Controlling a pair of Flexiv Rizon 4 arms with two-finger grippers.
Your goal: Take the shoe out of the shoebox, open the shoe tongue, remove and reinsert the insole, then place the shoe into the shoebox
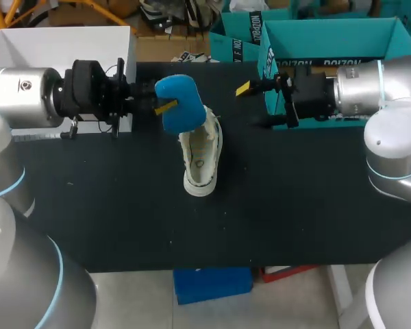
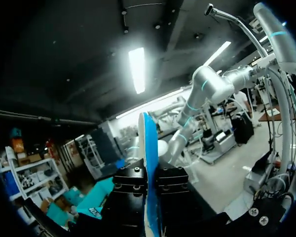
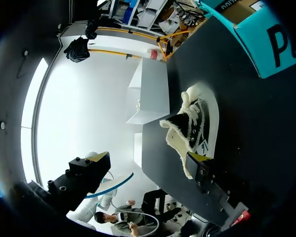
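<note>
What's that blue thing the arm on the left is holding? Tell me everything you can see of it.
It is the insole, bright blue with a rounded end, and it looks like soft foam. Seen edge-on in the left wrist view, it is thin, with a paler layer on one face. The left gripper pinches it from both sides, holding it in the air over one end of the cream shoe. It appears clear of the shoe.

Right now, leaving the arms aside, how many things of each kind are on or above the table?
Shoe: 1
Blue insole: 1
Teal shoebox: 1
White box: 1
Total: 4
</note>
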